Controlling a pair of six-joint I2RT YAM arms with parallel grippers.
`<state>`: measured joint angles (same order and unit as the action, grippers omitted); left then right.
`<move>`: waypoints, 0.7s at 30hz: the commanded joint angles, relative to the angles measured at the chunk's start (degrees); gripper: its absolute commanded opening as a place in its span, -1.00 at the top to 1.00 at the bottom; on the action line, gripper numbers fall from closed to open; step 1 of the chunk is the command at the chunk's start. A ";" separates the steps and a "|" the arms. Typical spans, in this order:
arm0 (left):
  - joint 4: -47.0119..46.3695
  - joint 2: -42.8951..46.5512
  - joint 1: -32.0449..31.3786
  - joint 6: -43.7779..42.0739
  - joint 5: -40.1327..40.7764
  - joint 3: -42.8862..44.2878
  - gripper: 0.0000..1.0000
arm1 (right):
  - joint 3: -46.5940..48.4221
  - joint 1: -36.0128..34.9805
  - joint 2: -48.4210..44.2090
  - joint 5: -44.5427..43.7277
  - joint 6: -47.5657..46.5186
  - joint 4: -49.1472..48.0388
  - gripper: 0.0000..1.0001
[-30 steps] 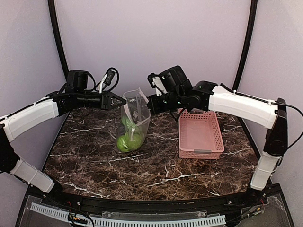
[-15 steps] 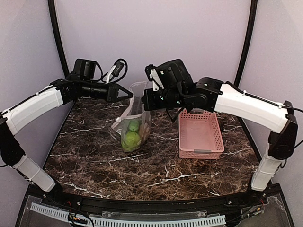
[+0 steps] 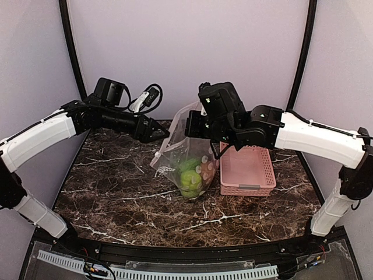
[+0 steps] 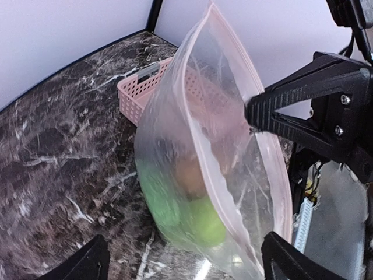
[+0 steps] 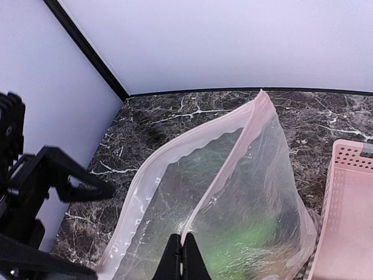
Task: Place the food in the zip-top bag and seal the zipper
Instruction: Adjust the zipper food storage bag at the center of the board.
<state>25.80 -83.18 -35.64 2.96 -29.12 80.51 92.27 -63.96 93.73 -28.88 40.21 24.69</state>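
Note:
The clear zip-top bag (image 3: 185,153) hangs over the table's middle, its bottom resting on the marble. Green food (image 3: 189,181) and a brown piece (image 4: 189,172) lie blurred in its lower part. My right gripper (image 5: 182,248) is shut on one side of the pale pink zipper (image 5: 227,169). The other side of the strip curves away, so the mouth gapes. My left gripper (image 3: 158,133) stands open just left of the bag, its fingers (image 4: 87,263) wide apart and holding nothing. In the left wrist view the bag (image 4: 204,134) hangs right in front of them.
A pink slotted basket (image 3: 247,169) stands right of the bag, its near side almost touching the bag's bottom. The purple backdrop wall and black frame posts close the back of the dark marble table (image 3: 105,192).
My left gripper has opened and let go of the bag. The right gripper carried the bag rightward toward the basket, and its bottom with the food swung along.

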 commanded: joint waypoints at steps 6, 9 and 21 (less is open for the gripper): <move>-7.90 19.82 -1.77 9.38 0.71 -18.04 -0.97 | -0.26 0.78 0.82 -3.47 2.43 -3.43 1.00; -9.44 22.96 -3.25 11.62 -0.12 -22.67 -0.97 | -0.19 0.77 1.08 -3.33 2.34 -3.59 1.00; -10.30 22.33 -7.84 12.22 3.00 -25.19 -0.27 | -0.38 1.01 0.96 -3.10 2.36 -3.60 1.00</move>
<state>16.43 -60.58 -42.30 15.25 -28.82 55.64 92.18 -63.33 94.28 -30.96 42.28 22.74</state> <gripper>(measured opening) 0.695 0.006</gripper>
